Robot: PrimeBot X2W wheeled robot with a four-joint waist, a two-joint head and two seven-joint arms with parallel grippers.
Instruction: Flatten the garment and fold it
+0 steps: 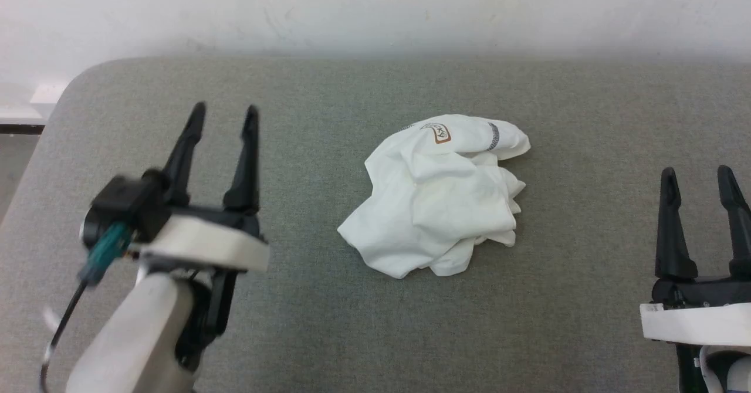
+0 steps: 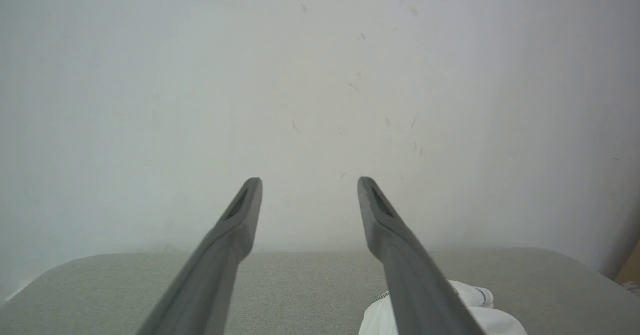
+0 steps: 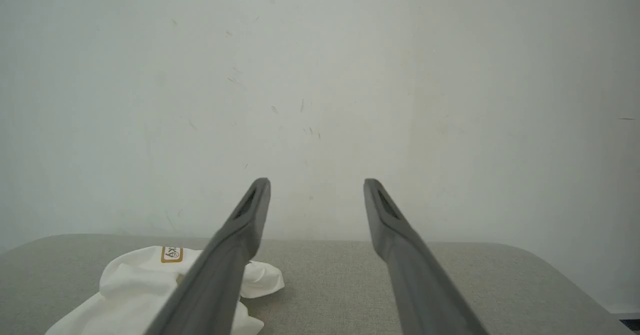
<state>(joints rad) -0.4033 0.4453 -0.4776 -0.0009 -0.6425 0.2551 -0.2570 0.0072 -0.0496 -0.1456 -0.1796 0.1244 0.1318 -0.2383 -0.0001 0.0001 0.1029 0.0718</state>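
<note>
Two grippers are flanking one garment. The left gripper point(image 1: 225, 109) is hovering, fingers spread apart, empty. The crumpled white garment point(image 1: 437, 199) is lying mid-surface point(image 1: 328, 88), well apart from both. The right gripper point(image 1: 696, 172) is likewise standing wide, empty. The right wrist view is catching the brown-bordered patch point(image 3: 171, 254); the left wrist view is catching a stitched seam point(image 2: 481, 295) instead.

Garment point(image 1: 437, 205) patch point(image 1: 441, 134): "KY" (partly hidden)

You held your left claw point(image 1: 226, 109) open and empty, pointing forward; your right claw point(image 1: 696, 172) sat about level with it, open and empty too.
</note>
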